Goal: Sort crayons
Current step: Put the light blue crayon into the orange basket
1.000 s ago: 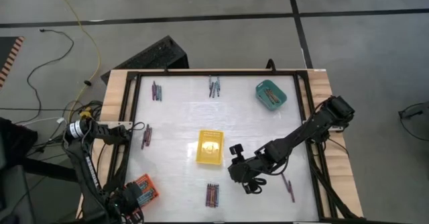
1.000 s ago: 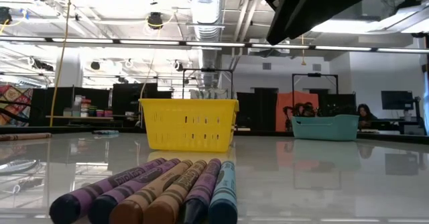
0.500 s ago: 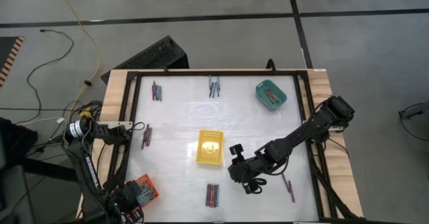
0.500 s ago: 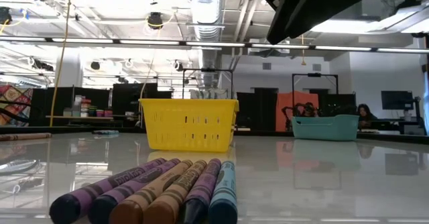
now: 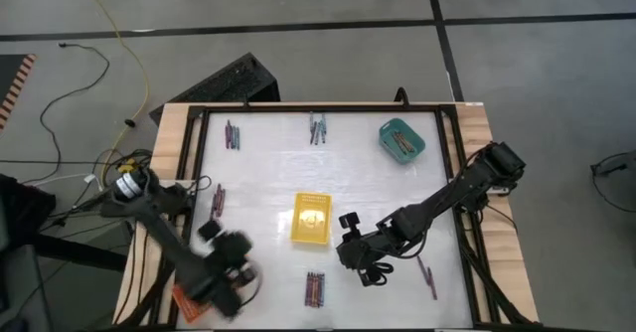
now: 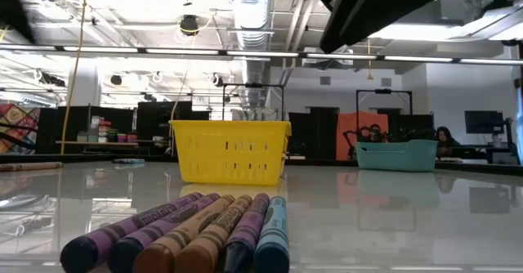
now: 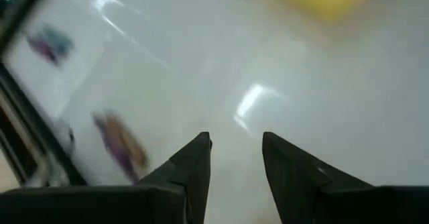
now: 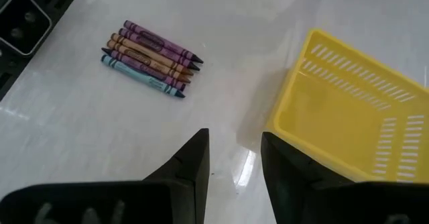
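Open right hand (image 8: 234,158) above table, between crayons (image 8: 150,58) and yellow tray (image 8: 355,117).

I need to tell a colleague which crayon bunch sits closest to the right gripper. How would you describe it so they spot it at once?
Start at the yellow tray in the middle of the white table. The crayon bunch lies just past it toward the table's near edge, beside the right gripper. Unlike the other scattered groups, it is a tight side-by-side row of purple, brown and blue sticks, seen closest in the low view.
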Available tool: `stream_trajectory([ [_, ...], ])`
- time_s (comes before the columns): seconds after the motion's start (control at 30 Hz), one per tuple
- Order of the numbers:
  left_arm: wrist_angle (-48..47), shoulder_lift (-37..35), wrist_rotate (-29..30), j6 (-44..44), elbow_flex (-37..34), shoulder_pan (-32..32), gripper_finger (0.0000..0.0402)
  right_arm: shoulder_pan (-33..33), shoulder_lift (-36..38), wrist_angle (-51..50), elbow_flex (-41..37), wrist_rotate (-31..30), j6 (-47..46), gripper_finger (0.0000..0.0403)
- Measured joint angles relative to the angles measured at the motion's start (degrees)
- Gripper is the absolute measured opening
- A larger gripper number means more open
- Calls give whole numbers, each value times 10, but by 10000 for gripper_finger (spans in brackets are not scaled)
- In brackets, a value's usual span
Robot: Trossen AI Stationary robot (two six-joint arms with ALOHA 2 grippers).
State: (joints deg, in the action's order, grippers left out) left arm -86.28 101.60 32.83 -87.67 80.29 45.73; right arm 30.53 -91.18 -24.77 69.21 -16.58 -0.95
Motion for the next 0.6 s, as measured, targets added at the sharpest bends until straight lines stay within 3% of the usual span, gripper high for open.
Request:
stream_trajectory([
  [0.2, 68, -3, 55, 202, 0, -187, 126, 2, 0, 0, 0, 0, -1, 132],
  [0.33, 144, -8, 55, 357, 0, -302, 126, 10, 0, 1, 0, 0, -1, 132],
  [0.6, 244, -13, 19, 529, 0, -490, 126, 28, 0, 2, 0, -1, -2, 132],
])
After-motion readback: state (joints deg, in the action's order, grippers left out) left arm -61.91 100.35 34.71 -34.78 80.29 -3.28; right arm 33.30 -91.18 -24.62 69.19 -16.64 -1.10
